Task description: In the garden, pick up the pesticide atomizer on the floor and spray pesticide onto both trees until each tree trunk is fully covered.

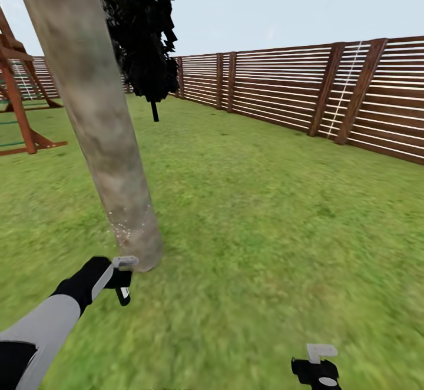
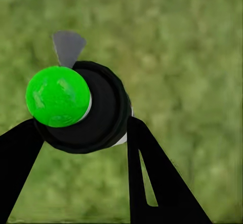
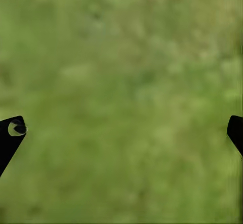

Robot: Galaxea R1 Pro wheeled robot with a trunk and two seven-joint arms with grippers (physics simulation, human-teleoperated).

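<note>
**Low on the trunk, spray needs to climb**

The left gripper (image 1: 122, 281) is clamped on the pesticide atomizer (image 2: 83, 107), just beside the tree trunk (image 1: 100, 125) base, where white specks (image 1: 126, 225) cluster. I'd sweep upward and around. The right gripper (image 1: 318, 366) hangs spread wide over the lawn (image 1: 265, 213).

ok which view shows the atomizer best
The left wrist view: the pesticide atomizer is close up, a dark round body with a bright green cap, gripped between the left gripper fingers. The head view gives a small dark shape beside the tree trunk. The right wrist view gives lawn.
</note>
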